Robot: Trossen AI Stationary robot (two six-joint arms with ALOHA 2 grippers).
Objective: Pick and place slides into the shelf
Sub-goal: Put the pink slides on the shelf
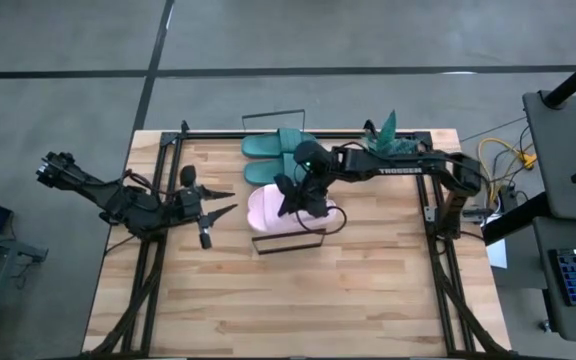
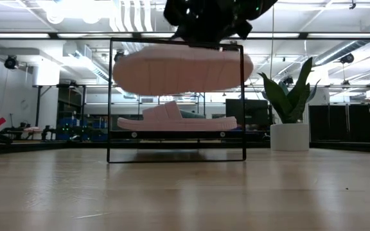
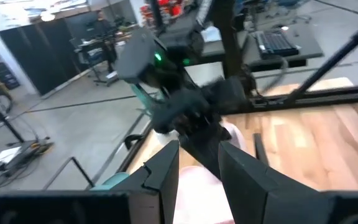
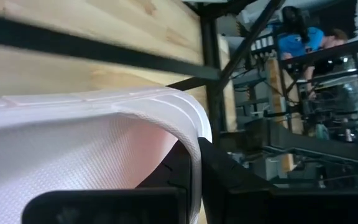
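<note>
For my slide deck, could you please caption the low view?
Right pincer holds a pink slide above another pink slide on the shelf.

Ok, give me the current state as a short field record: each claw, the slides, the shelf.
right claw: over the shelf, shut on a pink slide held in the air
held slide: above the pink slide already lying on the shelf, not touching it
teal slides: two, side by side at the shelf's far end
shelf: mid-table, black wire rail at its near end
left claw: open, empty, left of the shelf
</note>
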